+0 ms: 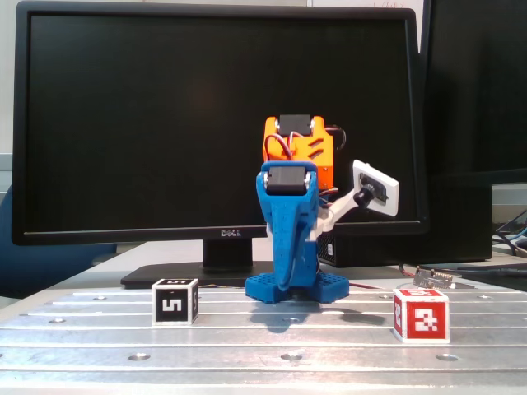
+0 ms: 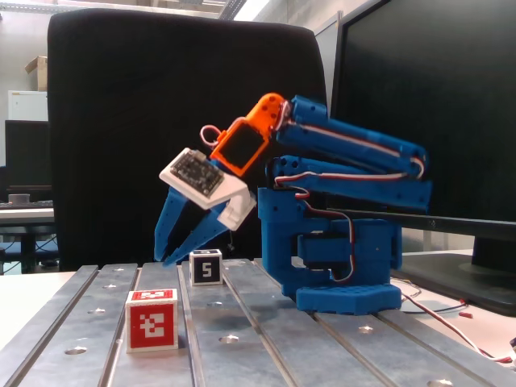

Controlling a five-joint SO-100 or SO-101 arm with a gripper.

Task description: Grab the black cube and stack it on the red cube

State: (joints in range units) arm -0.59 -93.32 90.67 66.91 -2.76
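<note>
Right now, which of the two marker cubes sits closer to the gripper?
The black cube, marked "5". In a fixed view the gripper hangs just beside it; the red cube sits farther forward.

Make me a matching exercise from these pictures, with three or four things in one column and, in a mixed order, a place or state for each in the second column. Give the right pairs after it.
Things:
1. black cube
2. red cube
3. gripper
4. monitor

Places or states:
A. stands behind the arm, screen dark
B. on the metal table, right of the arm's base in the fixed view facing the monitor
C. in the air above the table, holding nothing
D. on the table, left of the arm's base in that same fixed view

Pairs: 1-D, 2-B, 3-C, 4-A
</note>
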